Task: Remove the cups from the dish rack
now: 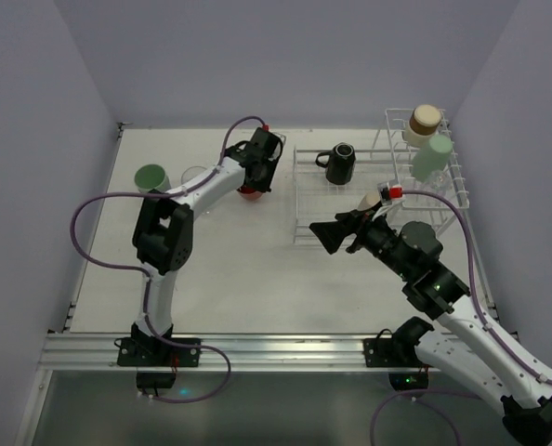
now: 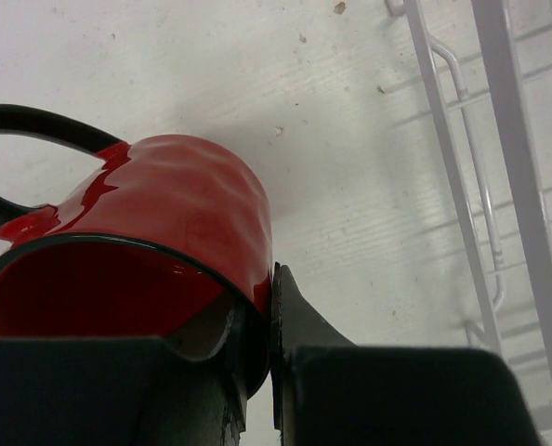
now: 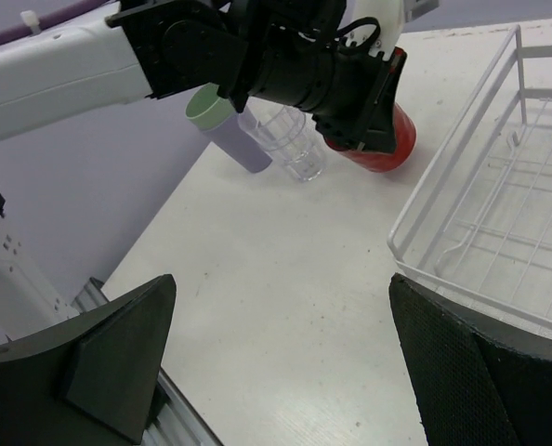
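Your left gripper [image 2: 267,325] pinches the red mug [image 2: 183,214], likely rigid, slick and breakable, by its rim wall, nine o'clock of the dish rack [image 1: 304,200]; right gripper [image 3: 285,353] gapes empty.

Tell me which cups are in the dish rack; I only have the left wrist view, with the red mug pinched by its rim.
Observer: At least four: a black mug and a tan cup in the low basket of the dish rack, another tan cup and a pale green cup on its upright part.
Operator: Where's the right end effector?
Observer: The right end effector is open, by the basket's near left corner.
Operator: What's beside my mug?
Observer: A clear glass and a lavender tumbler stand on the table left of the red mug.
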Controlling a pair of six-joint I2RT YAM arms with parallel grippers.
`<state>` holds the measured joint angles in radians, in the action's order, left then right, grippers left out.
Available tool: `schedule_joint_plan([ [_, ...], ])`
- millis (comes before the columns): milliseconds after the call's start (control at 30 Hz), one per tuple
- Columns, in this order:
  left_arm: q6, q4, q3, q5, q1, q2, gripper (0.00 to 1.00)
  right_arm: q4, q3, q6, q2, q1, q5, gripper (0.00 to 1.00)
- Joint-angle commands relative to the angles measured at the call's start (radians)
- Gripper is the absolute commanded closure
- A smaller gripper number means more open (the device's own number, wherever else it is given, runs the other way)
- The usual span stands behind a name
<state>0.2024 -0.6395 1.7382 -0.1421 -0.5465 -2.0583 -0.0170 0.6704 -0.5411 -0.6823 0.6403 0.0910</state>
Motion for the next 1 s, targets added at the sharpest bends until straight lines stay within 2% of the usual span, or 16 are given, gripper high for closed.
schedule_joint_plan([
  [0,-0.058,-0.064,0.113,-0.045,0.002,-0.046,1.00,-0.027,-0.017,0.032,0.024,-0.002,-0.022,0.01],
  [100,-0.063,-0.083,0.141,-0.050,0.005,-0.092,0.96,-0.046,-0.014,0.044,0.024,-0.001,-0.056,0.01],
  [300,-0.070,-0.111,0.158,-0.076,0.006,-0.111,0.78,-0.083,0.012,0.063,-0.013,-0.001,-0.089,0.01],
  [400,-0.072,-0.115,0.158,-0.096,0.007,-0.099,0.63,-0.104,0.037,0.073,-0.046,-0.002,-0.120,0.01],
  [433,-0.074,-0.115,0.155,-0.108,0.007,-0.091,0.53,-0.109,0.044,0.076,-0.055,-0.002,-0.129,0.01],
  [500,-0.070,-0.111,0.155,-0.111,0.007,-0.066,0.41,-0.123,0.073,0.095,-0.080,-0.002,-0.189,0.01],
  [533,-0.070,-0.108,0.153,-0.113,0.007,-0.031,0.31,-0.135,0.089,0.102,-0.114,-0.001,-0.210,0.01],
  [633,-0.067,-0.083,0.147,-0.106,0.005,0.059,0.17,-0.162,0.152,0.150,-0.193,-0.004,-0.319,0.02],
  [733,-0.054,-0.040,0.118,-0.042,0.003,0.191,0.14,-0.172,0.222,0.173,-0.296,-0.004,-0.398,0.06],
  [800,-0.034,0.012,0.022,0.011,-0.003,0.335,0.14,-0.184,0.279,0.191,-0.354,-0.005,-0.419,0.08],
  [867,0.004,0.111,-0.075,0.125,-0.006,0.447,0.14,-0.184,0.314,0.208,-0.443,-0.007,-0.461,0.10],
  [900,0.017,0.148,-0.191,0.160,-0.009,0.563,0.14,-0.184,0.348,0.214,-0.474,-0.005,-0.477,0.11],
  [967,0.043,0.240,-0.303,0.269,-0.010,0.674,0.14,-0.193,0.386,0.228,-0.563,-0.008,-0.531,0.12],
])
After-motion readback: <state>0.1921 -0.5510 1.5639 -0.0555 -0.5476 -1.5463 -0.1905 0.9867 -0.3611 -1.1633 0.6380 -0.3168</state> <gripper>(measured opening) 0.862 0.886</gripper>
